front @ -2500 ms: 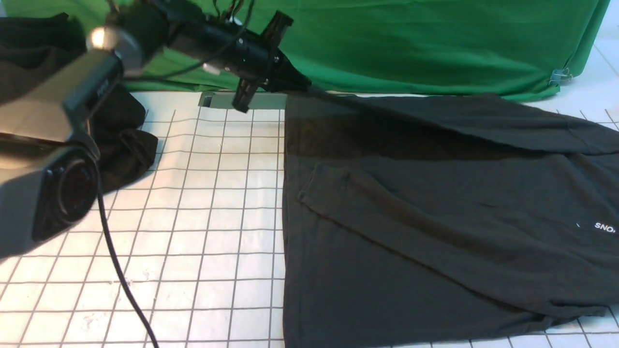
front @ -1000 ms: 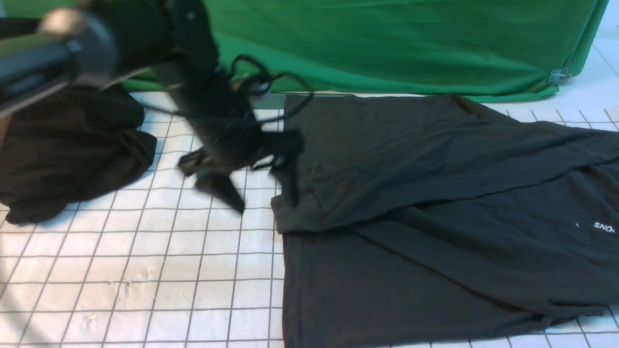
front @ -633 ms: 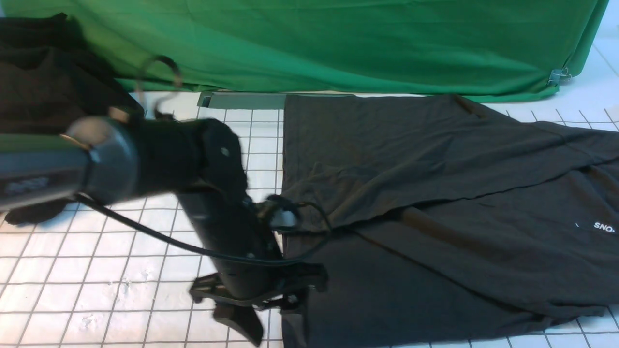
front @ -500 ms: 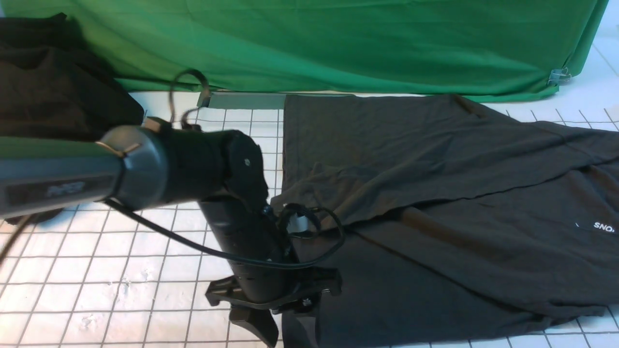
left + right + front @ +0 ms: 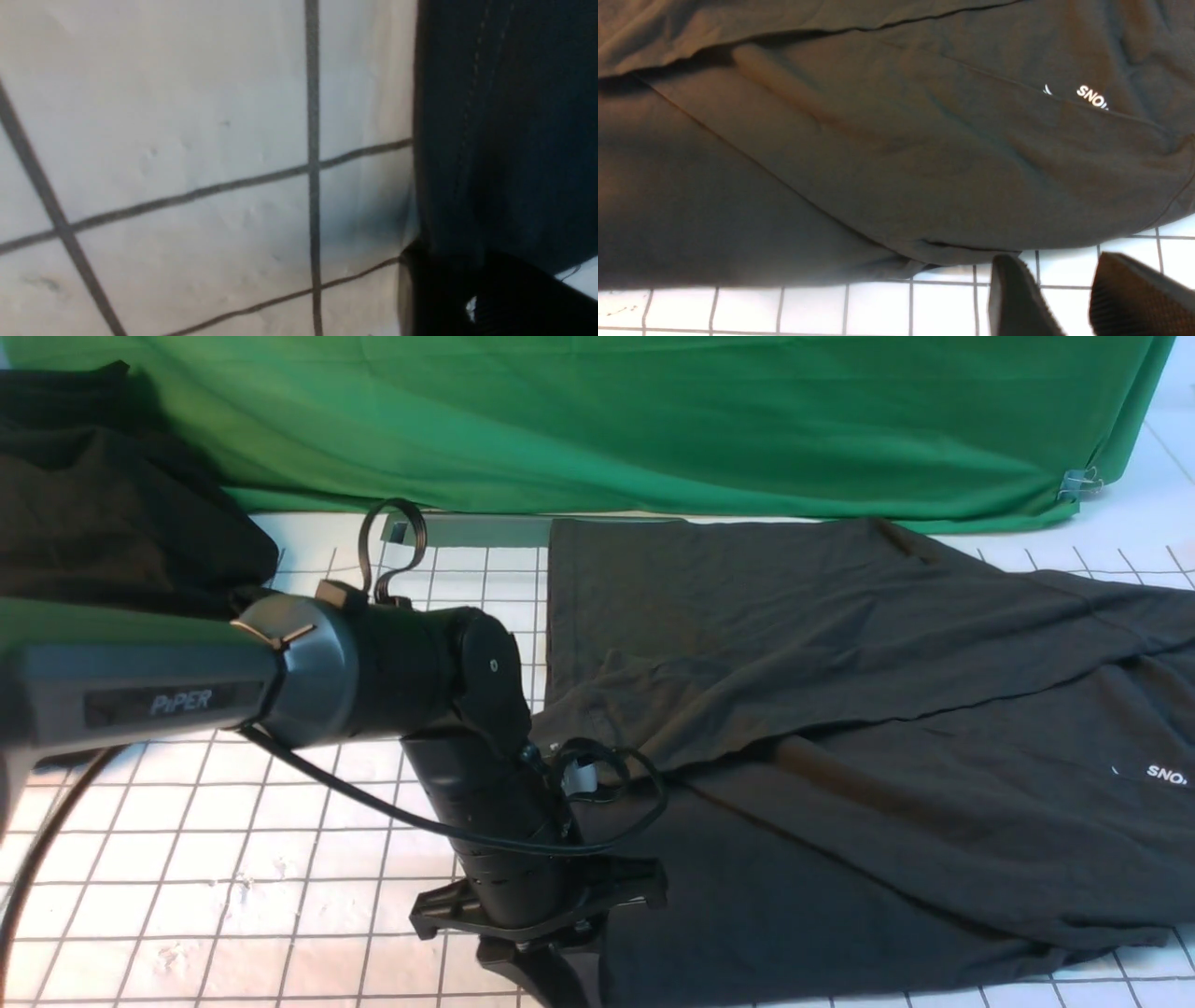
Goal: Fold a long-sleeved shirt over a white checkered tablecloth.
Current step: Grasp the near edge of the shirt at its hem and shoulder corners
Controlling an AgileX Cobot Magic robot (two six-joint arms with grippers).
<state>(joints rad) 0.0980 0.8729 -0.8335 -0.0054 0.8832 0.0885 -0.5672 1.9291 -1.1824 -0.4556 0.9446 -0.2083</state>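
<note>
A: Where is the long-sleeved shirt [image 5: 840, 709] lying, and what is being attempted?

B: It is lying spread on the white checkered tablecloth [image 5: 280, 859], right of centre in the front view, its far edge near the green cloth [image 5: 653, 420]. The left gripper [image 5: 551, 980] is being held at the shirt's near left corner, so a grasp there is judged to be the step in hand, ahead of a fold.

A: Is the corner being gripped already?

B: That cannot be told. The fingertips are being cut off by the front view's lower edge, and in the left wrist view only a dark finger [image 5: 523, 298] is showing beside the stitched hem [image 5: 472, 93]. The right gripper [image 5: 1057, 261] is being held over the tablecloth just beside the shirt, jaws slightly apart, nothing between them.

A: How is the grasp best made?

B: Only the shirt should be pinched, not the tablecloth beneath; a deep bite across the hem is being advised, since soft knit is likely to slip.

A: And the shirt's look?

B: Charcoal black, soft, lightly creased. The far part is lying folded over the middle with a slanted edge, a long ridge [image 5: 840, 779] is showing under the fabric, and a small white print [image 5: 1091, 97] is showing near the right side. A black heap [image 5: 103, 523] is lying well apart at the far left.
</note>
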